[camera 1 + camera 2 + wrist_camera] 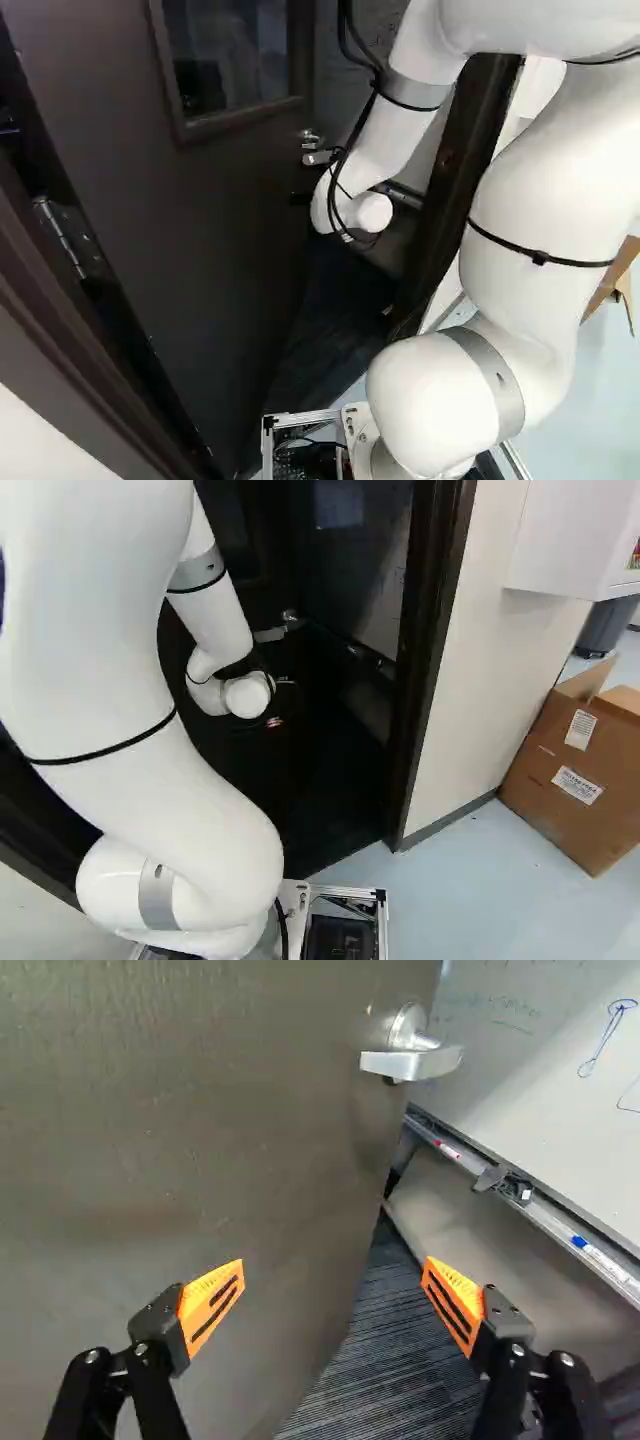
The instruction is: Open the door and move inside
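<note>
Standing ajar — dk. door w/ shiny metal lever — striped flr.

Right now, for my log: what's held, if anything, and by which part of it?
Nothing: the end effector is open, and the handle touches neither finger.

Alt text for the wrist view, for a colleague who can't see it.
A door stands ajar, its silver lever handle ahead of the open hand and untouched. One finger shows before the door, the other before the opening. Past the door's edge are a whiteboard, its marker tray and dark striped carpet.
</note>
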### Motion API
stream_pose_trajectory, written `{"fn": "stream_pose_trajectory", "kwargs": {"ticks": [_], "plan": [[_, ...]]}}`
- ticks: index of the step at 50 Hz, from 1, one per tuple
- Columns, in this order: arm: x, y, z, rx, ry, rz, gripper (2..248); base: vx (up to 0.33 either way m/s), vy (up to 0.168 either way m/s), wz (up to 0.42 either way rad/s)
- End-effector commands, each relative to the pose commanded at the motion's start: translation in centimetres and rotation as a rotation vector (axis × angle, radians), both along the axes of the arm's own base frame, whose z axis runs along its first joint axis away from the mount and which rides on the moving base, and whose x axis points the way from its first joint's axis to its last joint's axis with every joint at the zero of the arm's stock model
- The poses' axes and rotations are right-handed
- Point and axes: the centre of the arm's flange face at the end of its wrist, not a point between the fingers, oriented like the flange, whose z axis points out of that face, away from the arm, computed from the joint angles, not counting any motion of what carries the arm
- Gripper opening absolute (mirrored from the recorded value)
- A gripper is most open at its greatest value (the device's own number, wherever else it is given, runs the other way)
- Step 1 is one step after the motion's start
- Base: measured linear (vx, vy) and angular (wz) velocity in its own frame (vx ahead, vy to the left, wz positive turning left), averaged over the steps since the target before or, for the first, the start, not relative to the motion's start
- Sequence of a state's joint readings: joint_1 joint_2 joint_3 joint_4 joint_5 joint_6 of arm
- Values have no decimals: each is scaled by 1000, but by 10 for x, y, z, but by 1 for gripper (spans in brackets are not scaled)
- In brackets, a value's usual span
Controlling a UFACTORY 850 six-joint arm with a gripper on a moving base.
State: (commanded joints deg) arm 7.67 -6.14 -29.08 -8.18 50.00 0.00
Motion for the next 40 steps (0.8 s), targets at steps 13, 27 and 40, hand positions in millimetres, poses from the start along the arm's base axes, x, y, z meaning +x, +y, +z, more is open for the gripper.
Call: {"fn": "stream_pose_trajectory", "kwargs": {"ticks": [13, 27, 40], "plan": [[14, 17, 0, 11, -2, 14, 247, 0, 0, 0], [20, 36, -1, 23, -2, 28, 247, 0, 0, 0], [25, 54, -1, 36, -2, 40, 247, 0, 0, 0]]}}
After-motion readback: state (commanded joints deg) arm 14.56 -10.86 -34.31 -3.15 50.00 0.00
